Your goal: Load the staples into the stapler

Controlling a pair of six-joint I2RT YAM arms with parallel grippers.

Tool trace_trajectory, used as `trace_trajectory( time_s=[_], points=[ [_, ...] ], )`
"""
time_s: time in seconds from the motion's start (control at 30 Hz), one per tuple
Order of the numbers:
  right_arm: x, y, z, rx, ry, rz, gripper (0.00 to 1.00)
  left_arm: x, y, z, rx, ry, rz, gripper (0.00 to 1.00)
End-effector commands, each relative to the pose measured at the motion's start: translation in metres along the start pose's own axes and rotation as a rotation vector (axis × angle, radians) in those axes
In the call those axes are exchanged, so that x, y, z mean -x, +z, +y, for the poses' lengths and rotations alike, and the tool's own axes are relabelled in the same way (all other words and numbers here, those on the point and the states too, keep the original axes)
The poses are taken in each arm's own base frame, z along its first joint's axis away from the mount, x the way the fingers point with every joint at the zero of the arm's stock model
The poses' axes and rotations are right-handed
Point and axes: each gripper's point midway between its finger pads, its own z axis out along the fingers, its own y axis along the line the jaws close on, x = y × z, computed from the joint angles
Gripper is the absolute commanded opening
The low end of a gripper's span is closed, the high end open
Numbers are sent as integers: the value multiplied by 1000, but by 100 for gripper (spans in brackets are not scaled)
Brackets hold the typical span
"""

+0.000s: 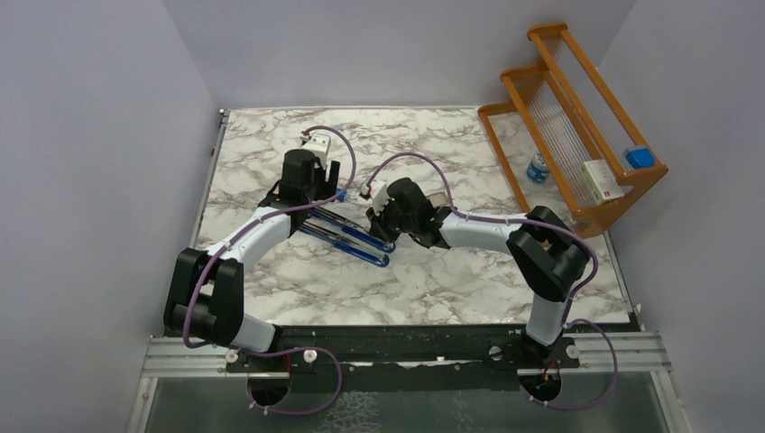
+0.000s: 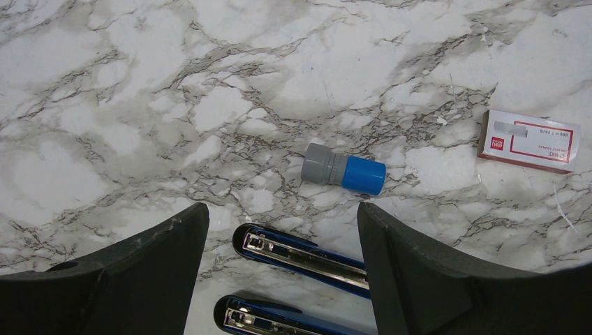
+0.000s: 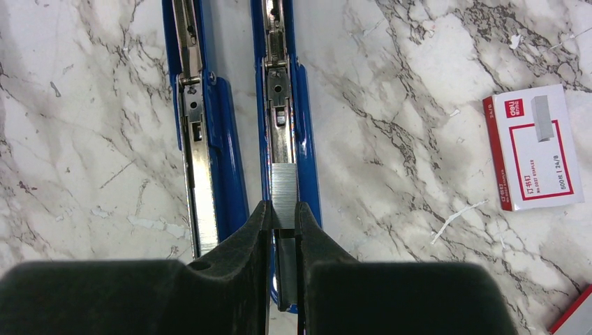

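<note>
Two blue staplers lie opened flat on the marble, side by side (image 3: 199,139), each with its metal channel facing up. My right gripper (image 3: 283,209) is shut on a short silvery strip of staples (image 3: 284,188). The strip is lined up over the channel of the right-hand stapler (image 3: 283,105); whether it rests in the channel I cannot tell. The white staple box with its red label (image 3: 537,146) lies to the right of the staplers. My left gripper (image 2: 283,209) stands open over the staplers' rounded ends (image 2: 307,255), holding nothing.
A small grey cylinder with a blue cap (image 2: 343,169) lies beyond the staplers' ends, with the staple box (image 2: 529,139) to its right. A wooden rack (image 1: 577,126) at the back right holds a box (image 1: 603,180) and a blue item (image 1: 640,157). A small bottle (image 1: 538,168) stands beside it.
</note>
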Motion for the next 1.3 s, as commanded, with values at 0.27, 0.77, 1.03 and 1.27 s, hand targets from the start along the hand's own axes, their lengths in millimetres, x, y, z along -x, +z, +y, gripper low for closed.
trace_trajectory(
  time_s=[0.27, 0.77, 1.03, 1.27],
  points=[
    [7, 5, 1, -2, -14, -6, 1, 5, -3, 1, -15, -16, -30, 81],
    [-2, 8, 1, -1, -6, 21, 1, 6, -3, 1, -16, -15, -32, 81],
    [-4, 8, 0, -7, -5, 34, 1, 6, -3, 1, -16, -17, -32, 81],
    [-7, 7, 1, 0, -10, 50, 1, 5, -3, 0, -18, -16, -31, 81]
  ],
)
